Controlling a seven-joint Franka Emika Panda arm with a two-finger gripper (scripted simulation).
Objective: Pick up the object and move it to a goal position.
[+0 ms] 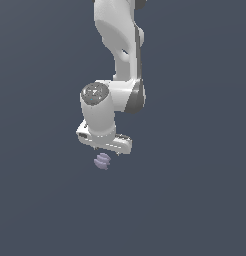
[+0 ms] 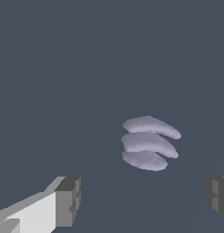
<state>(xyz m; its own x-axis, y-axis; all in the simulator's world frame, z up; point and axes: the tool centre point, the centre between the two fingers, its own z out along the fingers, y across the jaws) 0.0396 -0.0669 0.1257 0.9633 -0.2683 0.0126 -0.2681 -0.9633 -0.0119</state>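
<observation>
The object [image 1: 102, 161] is a small pale lavender lump with banded ridges, lying on the dark grey floor just under the white gripper [image 1: 107, 151] in the exterior view. In the wrist view the object [image 2: 149, 142] shows as three stacked ridges, ahead of the gap between the two fingertips. One grey fingertip [image 2: 68, 201] and the other fingertip [image 2: 218, 196] stand wide apart, so the gripper [image 2: 143, 199] is open and holds nothing. No finger touches the object.
The white arm [image 1: 120, 45] reaches down from above in the exterior view. Plain dark grey floor [image 1: 195, 200] lies all around, with no other objects or edges in sight.
</observation>
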